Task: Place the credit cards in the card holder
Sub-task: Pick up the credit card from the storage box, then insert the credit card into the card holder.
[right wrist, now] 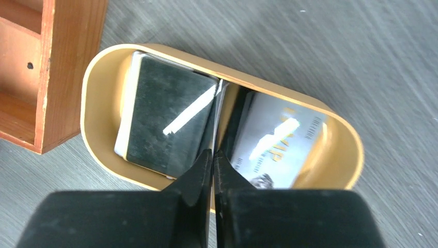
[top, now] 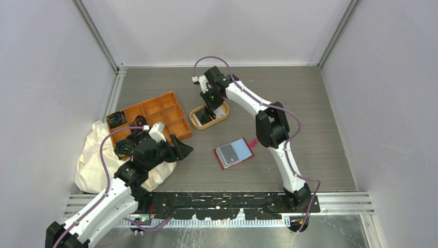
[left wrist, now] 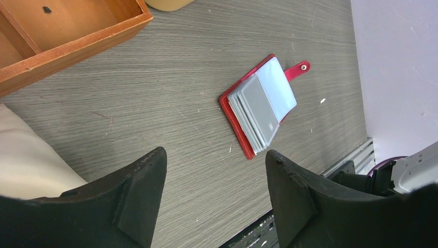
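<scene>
credit cards [right wrist: 165, 119]: all in view lie in the tan dish [right wrist: 95, 82], a dark stack on one side, a pale card on the other
card holder [top: 233, 153]: open on the table [top: 310, 103], sleeves up, well apart from the dish (whether any sleeve is filled, cannot tell)
right gripper [right wrist: 213, 155]: down in the dish, jaws nipped narrow on a thin card edge
left gripper [left wrist: 214, 165]: jaws wide, empty, near the card holder
progress: early; lift, carry and insertion all left
</scene>
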